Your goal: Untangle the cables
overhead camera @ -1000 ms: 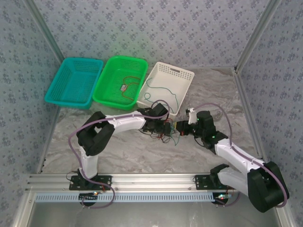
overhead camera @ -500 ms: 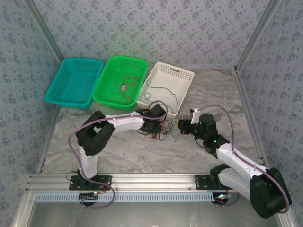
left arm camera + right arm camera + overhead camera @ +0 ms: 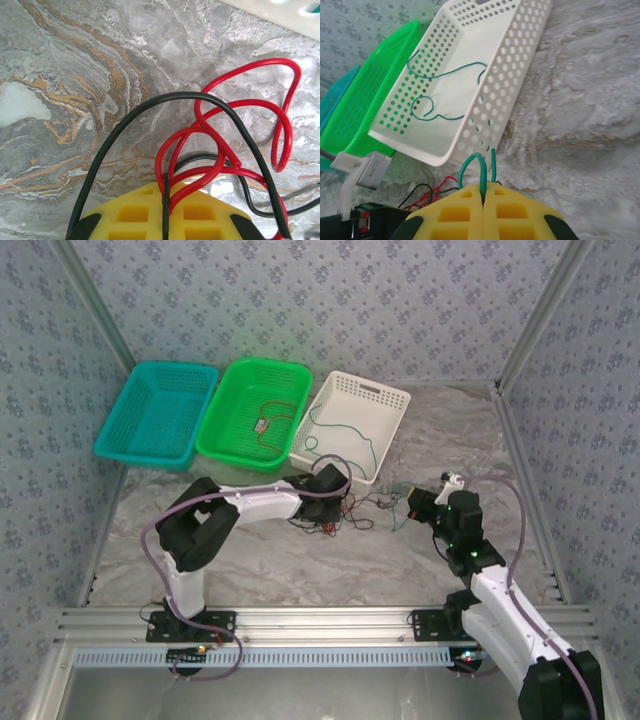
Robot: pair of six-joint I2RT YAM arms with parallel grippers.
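Tangle of thin red, black and green cables (image 3: 362,508) lies on the grey marbled table (image 3: 300,565), between the two grippers. The left gripper (image 3: 165,202) is pinched tight on red and black strands, which loop out ahead of its yellow pads (image 3: 125,216). The right gripper (image 3: 482,197) is clamped on a green strand (image 3: 479,167), and a white perforated plastic basket (image 3: 520,65) sits just beyond it.

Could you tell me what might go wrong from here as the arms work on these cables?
1. The left gripper is shut on the red cable and black cable together, so pulling may tighten their loops rather than free them.
2. The right gripper pinches the green cable only near its pad tips; it could slip out.
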